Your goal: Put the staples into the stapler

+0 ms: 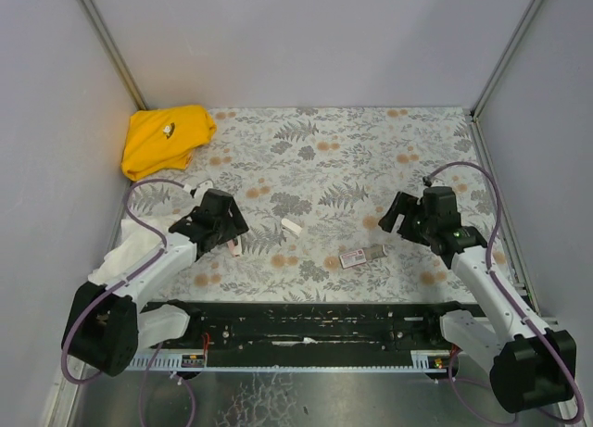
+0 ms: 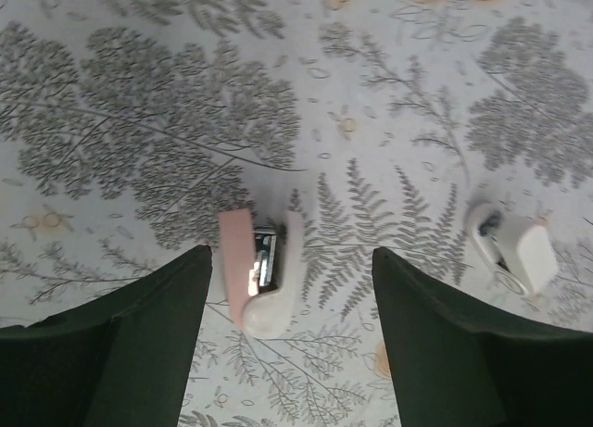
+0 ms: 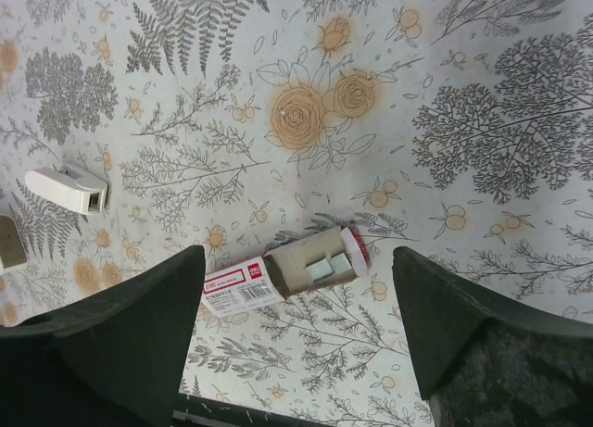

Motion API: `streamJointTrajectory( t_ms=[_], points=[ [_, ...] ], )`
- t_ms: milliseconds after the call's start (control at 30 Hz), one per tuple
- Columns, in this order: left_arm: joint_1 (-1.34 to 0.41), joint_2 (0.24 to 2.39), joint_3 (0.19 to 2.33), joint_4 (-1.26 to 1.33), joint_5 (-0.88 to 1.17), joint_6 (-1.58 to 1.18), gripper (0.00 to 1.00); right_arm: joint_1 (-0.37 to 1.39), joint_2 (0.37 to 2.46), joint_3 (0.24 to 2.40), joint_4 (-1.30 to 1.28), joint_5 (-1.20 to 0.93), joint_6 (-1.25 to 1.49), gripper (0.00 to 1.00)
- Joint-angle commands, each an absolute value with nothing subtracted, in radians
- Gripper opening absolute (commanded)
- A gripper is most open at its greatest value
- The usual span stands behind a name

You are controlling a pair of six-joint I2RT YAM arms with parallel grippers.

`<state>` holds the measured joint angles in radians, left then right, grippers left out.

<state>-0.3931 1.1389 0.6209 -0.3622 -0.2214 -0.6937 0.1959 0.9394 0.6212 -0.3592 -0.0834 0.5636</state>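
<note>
The stapler point(image 2: 267, 307) lies on the patterned table, its pink and white halves spread apart with a dark metal part between them. My left gripper point(image 2: 289, 353) is open just above it, a little towards the stapler's hinged end; in the top view the gripper point(image 1: 226, 231) is right beside the stapler point(image 1: 233, 246). The red-and-white labelled box point(image 3: 239, 288) lies with its grey tray pulled out, and short silvery staples point(image 3: 324, 267) sit in the tray. My right gripper point(image 3: 296, 344) is open above the box, and shows in the top view point(image 1: 400, 217) up and right of the box point(image 1: 360, 257).
A small white block-shaped object point(image 1: 292, 226) lies between stapler and box; it also shows in the left wrist view point(image 2: 515, 248) and the right wrist view point(image 3: 67, 188). A yellow cloth point(image 1: 167, 138) lies at the far left corner. Grey walls enclose the table.
</note>
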Motion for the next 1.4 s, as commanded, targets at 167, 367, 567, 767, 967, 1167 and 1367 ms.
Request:
streamJointTrajectory(
  t_ms=[167, 367, 567, 767, 967, 1167, 1367],
  points=[
    [-0.368, 1.213, 0.618, -0.457, -0.275, -0.759, 0.74, 0.192, 1.011, 0.639, -0.323, -0.227, 0.531, 0.90],
    [-0.368, 1.258, 0.610, -0.431, -0.246, -0.723, 0.69, 0.192, 1.048, 0.675, -0.334, -0.250, 0.503, 0.90],
    [-0.367, 1.280, 0.586, -0.382, -0.211, -0.676, 0.53, 0.193, 1.068, 0.683, -0.323, -0.323, 0.505, 0.90],
    [-0.368, 1.308, 0.596, -0.366, -0.191, -0.642, 0.35, 0.193, 1.071, 0.669, -0.304, -0.366, 0.504, 0.91],
    [-0.380, 1.276, 0.604, -0.290, -0.084, -0.588, 0.07, 0.194, 1.093, 0.644, -0.248, -0.517, 0.494, 0.88],
    [-0.565, 1.185, 0.674, -0.251, -0.098, -0.446, 0.00, 0.199, 1.100, 0.632, -0.182, -0.625, 0.522, 0.88],
    [-0.916, 1.244, 0.769, -0.299, -0.259, -0.249, 0.00, 0.202, 1.106, 0.598, -0.161, -0.624, 0.533, 0.88]
  ],
)
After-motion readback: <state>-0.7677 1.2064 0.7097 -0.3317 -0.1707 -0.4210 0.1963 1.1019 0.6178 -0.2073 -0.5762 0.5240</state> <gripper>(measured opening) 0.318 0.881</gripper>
